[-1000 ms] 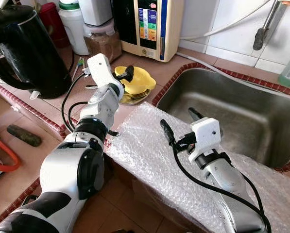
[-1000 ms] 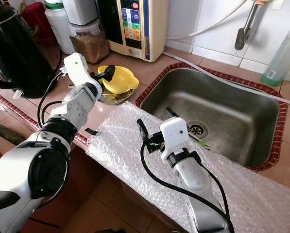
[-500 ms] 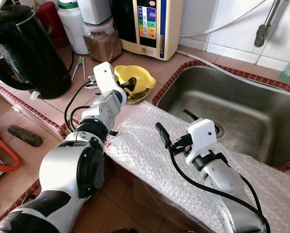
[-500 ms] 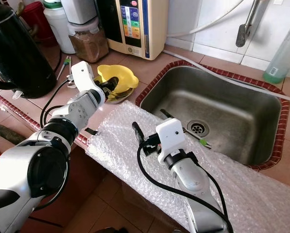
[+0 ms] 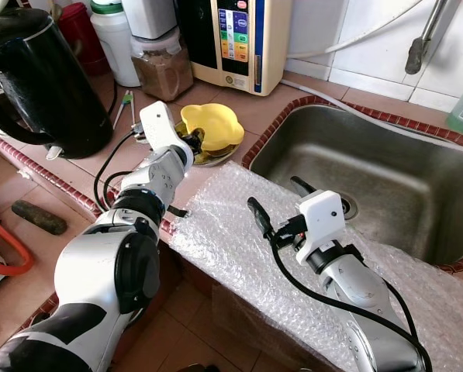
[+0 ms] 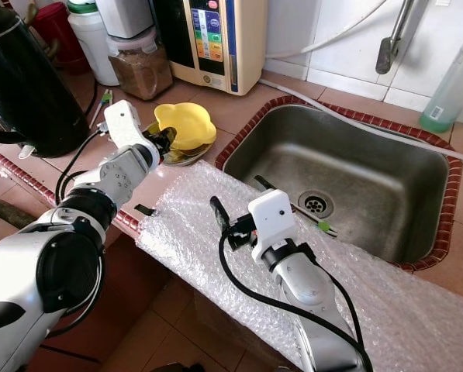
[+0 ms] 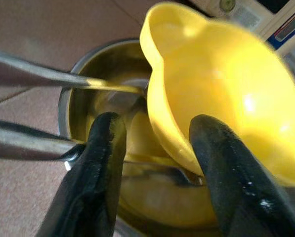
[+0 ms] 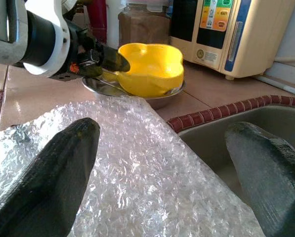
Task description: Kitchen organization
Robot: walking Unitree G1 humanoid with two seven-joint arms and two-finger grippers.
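The left end effector [image 7: 157, 163] is at the yellow bowl [image 5: 212, 126], which sits tilted inside a shallow steel dish [image 7: 83, 79] on the tiled bench, near the sink's left rim and in front of the cream water appliance [image 5: 235, 39] at the back wall. In the left wrist view its two black fingers [image 7: 100, 168] are parted narrowly and straddle the bowl's near wall, one inside the steel dish and one over the yellow inner side; they look close to the rim, but whether they are pressing it cannot be told, so the grasp reads as being set rather than made. Metal utensil handles [image 7: 48, 79] lie across the dish beside the fingers. The right end effector [image 8: 162, 163] hangs with its fingers spread wide, holding nothing, above the sheet of bubble wrap [image 5: 231, 232] that covers the bench's front edge beside the sink [image 5: 371, 170]. As a judgement, the tidying is at an early stage: the bowl is not lifted, the kettle [image 5: 37, 77] and jars [image 5: 161, 58] stand crowded at the bench's back-left corner, and loose items lie on the lower surface at left. Closing on the bowl, lifting it clear of the dish and utensils, and placing it remain to be done.
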